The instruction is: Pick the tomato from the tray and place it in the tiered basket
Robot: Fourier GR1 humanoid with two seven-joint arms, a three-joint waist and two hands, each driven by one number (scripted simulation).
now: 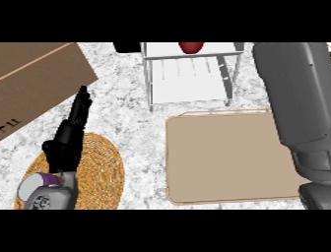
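The tomato lies in the tiered basket, on its upper white shelf at the twelve o'clock edge of the view, only its lower red part showing. The speckled worktop spreads under everything. The right forearm, a thick grey column, runs from five o'clock up to one o'clock beside the basket; its robot hand is out of view beyond the top edge. A cardboard box fills the ten o'clock corner. The beige tray sits at the centre toward four o'clock, flat and bare, just below the basket. A round woven mat lies at seven o'clock. Over it the left forearm comes up from the lower edge, and the left robot hand points toward eleven o'clock with fingers straight and together, holding nothing, its tips near the box's edge.
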